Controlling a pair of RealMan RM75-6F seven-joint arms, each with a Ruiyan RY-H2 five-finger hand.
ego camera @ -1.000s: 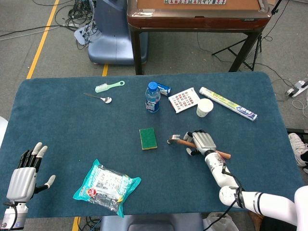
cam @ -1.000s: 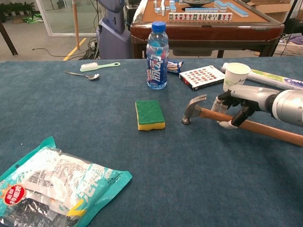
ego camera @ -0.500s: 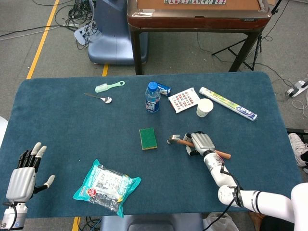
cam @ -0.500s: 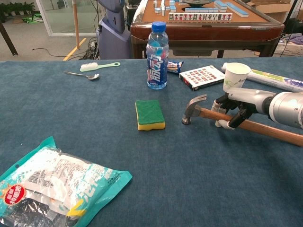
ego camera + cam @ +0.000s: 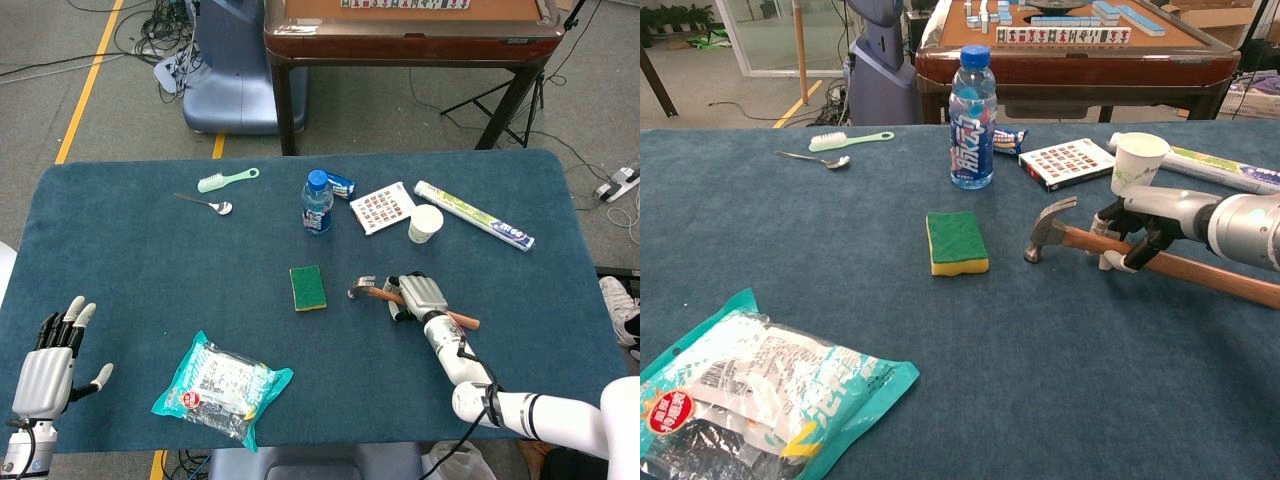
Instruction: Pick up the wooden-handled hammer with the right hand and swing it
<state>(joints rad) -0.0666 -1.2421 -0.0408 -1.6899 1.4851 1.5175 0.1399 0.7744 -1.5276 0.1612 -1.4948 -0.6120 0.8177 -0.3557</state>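
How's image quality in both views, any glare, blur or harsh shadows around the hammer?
Head view: even, diffuse light; the hammer and right hand are small but sharp, with little shadow on the table. Chest view: the hammer head shows a soft highlight, not blown out; the snack bag up close has mild glare on its plastic; the background floor is bright but readable.

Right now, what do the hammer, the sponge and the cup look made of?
Hammer: grey metal head with a dull sheen, reddish-brown handle that looks like varnished wood; the right hand is wrapped around the handle.
Sponge: yellow foam under a matte green scouring layer, judging by the two-tone edge.
Cup: probably paper, white with a thin rolled rim and a faint print.
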